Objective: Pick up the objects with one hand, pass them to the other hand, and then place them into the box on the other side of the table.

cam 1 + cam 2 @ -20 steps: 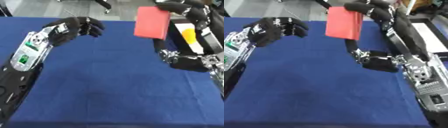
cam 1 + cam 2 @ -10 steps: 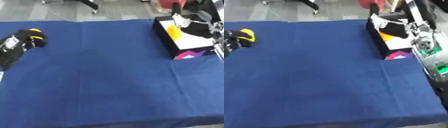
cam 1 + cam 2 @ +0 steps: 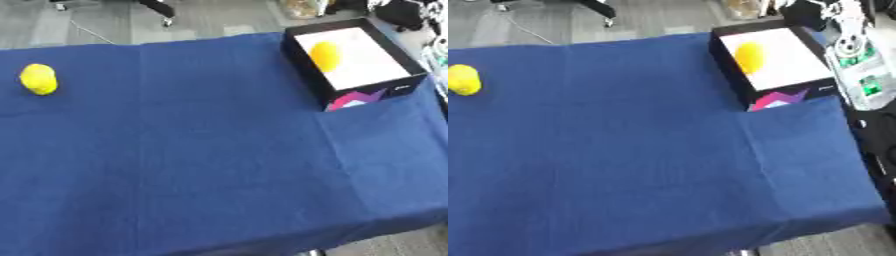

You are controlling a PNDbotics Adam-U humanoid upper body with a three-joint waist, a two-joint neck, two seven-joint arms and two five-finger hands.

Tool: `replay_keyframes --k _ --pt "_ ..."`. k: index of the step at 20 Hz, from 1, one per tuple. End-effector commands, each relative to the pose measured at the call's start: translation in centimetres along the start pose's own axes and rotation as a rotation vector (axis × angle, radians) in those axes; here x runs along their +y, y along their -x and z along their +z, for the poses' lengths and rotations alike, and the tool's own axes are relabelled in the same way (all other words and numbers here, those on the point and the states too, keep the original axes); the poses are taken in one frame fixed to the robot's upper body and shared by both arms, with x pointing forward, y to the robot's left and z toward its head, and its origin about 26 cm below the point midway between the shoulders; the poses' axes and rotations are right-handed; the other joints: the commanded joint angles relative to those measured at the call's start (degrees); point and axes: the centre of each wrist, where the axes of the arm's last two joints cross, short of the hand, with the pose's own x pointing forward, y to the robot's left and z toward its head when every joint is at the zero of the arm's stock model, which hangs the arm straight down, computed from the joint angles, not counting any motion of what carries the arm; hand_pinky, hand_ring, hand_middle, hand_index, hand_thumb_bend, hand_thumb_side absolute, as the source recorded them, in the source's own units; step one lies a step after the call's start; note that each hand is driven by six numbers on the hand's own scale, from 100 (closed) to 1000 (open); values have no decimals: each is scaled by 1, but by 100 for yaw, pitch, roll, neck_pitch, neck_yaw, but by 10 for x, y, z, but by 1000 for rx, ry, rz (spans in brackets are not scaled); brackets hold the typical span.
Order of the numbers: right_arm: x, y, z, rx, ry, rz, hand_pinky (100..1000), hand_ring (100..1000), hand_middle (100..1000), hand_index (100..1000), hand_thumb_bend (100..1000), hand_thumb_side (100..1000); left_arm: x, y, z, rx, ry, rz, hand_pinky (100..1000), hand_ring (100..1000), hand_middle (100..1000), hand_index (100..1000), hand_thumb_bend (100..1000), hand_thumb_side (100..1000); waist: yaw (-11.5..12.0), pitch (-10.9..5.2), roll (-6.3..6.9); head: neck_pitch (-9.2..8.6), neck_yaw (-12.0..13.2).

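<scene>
Left eye view: a yellow object (image 3: 38, 79) sits alone on the blue-covered worktop (image 3: 201, 165) at its far left, well apart from the black box (image 3: 354, 59) standing at the far right. The box's pale floor carries one round yellow item (image 3: 325, 55), lying near its left wall; a pink and purple pattern marks the box's near corner. No robot hand shows clearly here. A dark shape at the upper right corner may be part of the right arm, but that cannot be told from this picture. The left robot hand is out of view altogether.

Right eye view: the same layout, with the right forearm (image 3: 856, 60), silver with green panels, reaching along the right edge just beside the box. A dark mass above the box is possibly the right robot hand, and whether its fingers are wide or closed cannot be told. The loose yellow object lies on the left side of the worktop, so the left arm is judged the nearer one for the coming pickup, with the handover to the right side and the drop into the box not yet done.
</scene>
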Motion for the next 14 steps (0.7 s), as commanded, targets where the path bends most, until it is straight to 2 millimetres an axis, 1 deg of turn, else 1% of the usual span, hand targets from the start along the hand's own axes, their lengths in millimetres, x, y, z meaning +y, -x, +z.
replay_keyframes --k 1,4,6,7,8,10,12,13,14 --pt "-17 16 -12 110 34 50 826 759 557 869 100 114 -3 -12 -2 -73 -58 19 824 742 725 788 417 818 43 -48 10 -14 -102" --pt "-16 32 -15 219 -20 109 832 777 596 892 100 163 -12 -12 -2 -84 -105 43 824 742 724 786 414 819 109 -42 20 -14 -153" --pt "-13 40 -17 283 -69 150 841 800 649 913 100 218 -17 -13 -3 -87 -129 49 824 741 723 787 413 820 134 -43 27 -14 -182" --pt "-10 44 -18 314 -100 174 847 815 687 929 100 265 -20 -14 -3 -87 -140 50 824 741 722 787 413 821 141 -45 31 -14 -197" --pt "-7 47 -19 343 -131 197 849 820 701 935 107 291 -22 -15 -4 -87 -151 51 824 741 722 787 413 821 146 -48 35 -14 -207" --pt "0 53 -21 398 -184 236 862 845 761 959 175 398 -26 -16 -4 -84 -170 49 825 742 723 788 413 824 144 -52 40 -14 -222" --pt "6 57 -24 451 -233 275 875 865 807 977 226 463 -31 -17 -5 -82 -187 47 825 743 723 789 412 824 139 -57 42 -14 -232" --pt "10 59 -25 477 -250 295 885 879 844 987 268 500 -33 -18 -6 -81 -196 46 826 743 724 789 411 825 137 -60 42 -14 -234" --pt "14 61 -27 501 -262 317 889 885 855 990 280 512 -35 -18 -7 -80 -206 45 826 743 724 789 412 825 135 -64 42 -14 -236"
